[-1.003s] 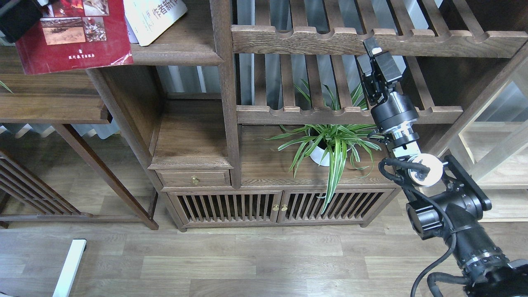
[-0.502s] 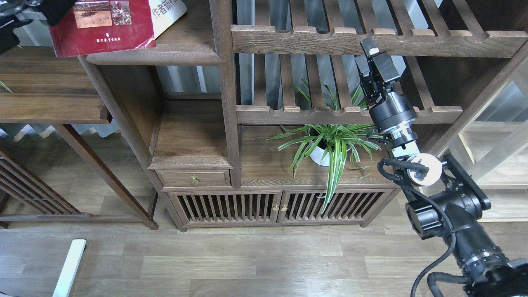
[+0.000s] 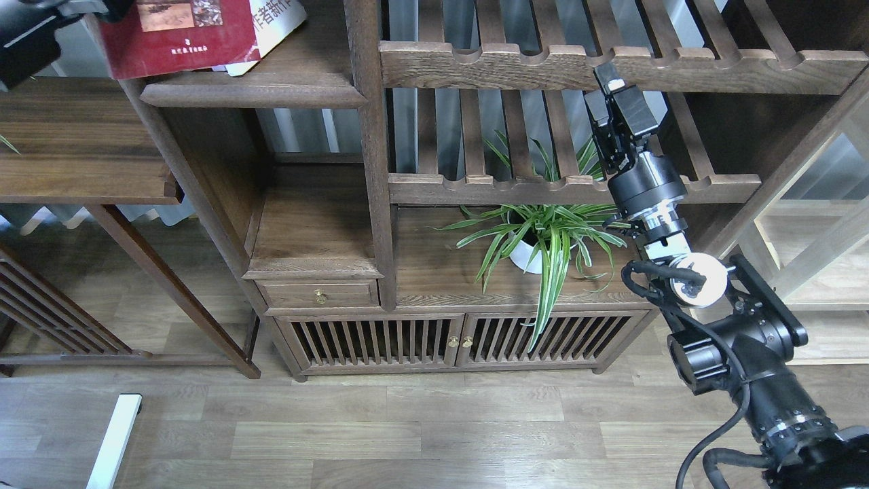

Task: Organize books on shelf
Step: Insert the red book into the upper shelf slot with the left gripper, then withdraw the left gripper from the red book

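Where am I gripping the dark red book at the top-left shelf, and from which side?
My left gripper already holds the dark red book by its left side, which overhangs the shelf edge, coming from the left. It is held cover up, partly covering the white book on its right, so that side is blocked. Its top runs out of frame, so I can't judge that edge.

Red book (image 3: pixel 180 37): dark red cover, brownish photo panels, pale small print; white book (image 3: pixel 271 24) with blue characters; shelf (image 3: pixel 271 92) dark brown; plant (image 3: pixel 543 234) green, pale-striped, white pot (image 3: pixel 526 258); floor (image 3: pixel 407 428) grey-brown planks.
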Robot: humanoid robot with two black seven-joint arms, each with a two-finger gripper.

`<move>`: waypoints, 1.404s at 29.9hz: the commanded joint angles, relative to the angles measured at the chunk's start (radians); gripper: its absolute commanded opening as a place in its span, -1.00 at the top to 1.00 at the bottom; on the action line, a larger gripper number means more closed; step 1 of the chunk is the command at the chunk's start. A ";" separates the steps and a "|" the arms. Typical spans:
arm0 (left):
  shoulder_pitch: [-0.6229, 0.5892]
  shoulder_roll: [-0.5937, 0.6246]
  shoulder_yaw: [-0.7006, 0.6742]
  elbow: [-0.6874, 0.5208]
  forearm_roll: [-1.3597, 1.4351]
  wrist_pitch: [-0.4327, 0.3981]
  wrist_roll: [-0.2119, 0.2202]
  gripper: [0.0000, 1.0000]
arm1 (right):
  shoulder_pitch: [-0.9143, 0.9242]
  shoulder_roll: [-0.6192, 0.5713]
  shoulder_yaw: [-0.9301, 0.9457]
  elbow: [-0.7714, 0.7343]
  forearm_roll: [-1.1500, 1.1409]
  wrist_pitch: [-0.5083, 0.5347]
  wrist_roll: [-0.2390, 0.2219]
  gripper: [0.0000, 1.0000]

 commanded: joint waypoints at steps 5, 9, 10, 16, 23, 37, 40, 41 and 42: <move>-0.103 -0.066 0.048 0.084 0.041 0.085 0.002 0.73 | 0.032 -0.005 0.008 0.001 -0.002 0.000 0.000 -0.48; -0.142 -0.082 0.089 0.100 0.048 0.138 0.002 0.69 | 0.043 -0.004 0.008 0.001 0.000 0.000 0.002 -0.48; -0.158 -0.091 0.106 0.103 0.051 0.167 0.002 0.66 | 0.043 -0.004 0.008 0.001 -0.002 0.000 0.002 -0.48; -0.229 -0.143 0.172 0.149 0.077 0.269 -0.004 0.61 | 0.056 -0.001 0.008 0.003 0.000 0.000 0.003 -0.48; -0.290 -0.232 0.200 0.262 0.120 0.281 -0.012 0.68 | 0.064 -0.001 0.008 0.004 0.002 0.000 0.006 -0.48; -0.395 -0.312 0.287 0.373 0.167 0.444 -0.029 0.66 | 0.087 0.016 0.002 0.006 0.002 0.000 0.006 -0.48; -0.401 -0.313 0.318 0.382 0.167 0.471 -0.050 0.64 | 0.107 0.018 -0.002 0.006 0.002 0.000 0.005 -0.48; -0.401 -0.313 0.325 0.388 0.167 0.473 -0.061 0.64 | 0.115 0.019 -0.002 0.006 0.002 0.000 0.005 -0.48; -0.401 -0.313 0.332 0.394 0.167 0.473 -0.073 0.64 | 0.121 0.021 -0.002 0.006 0.002 0.000 0.005 -0.48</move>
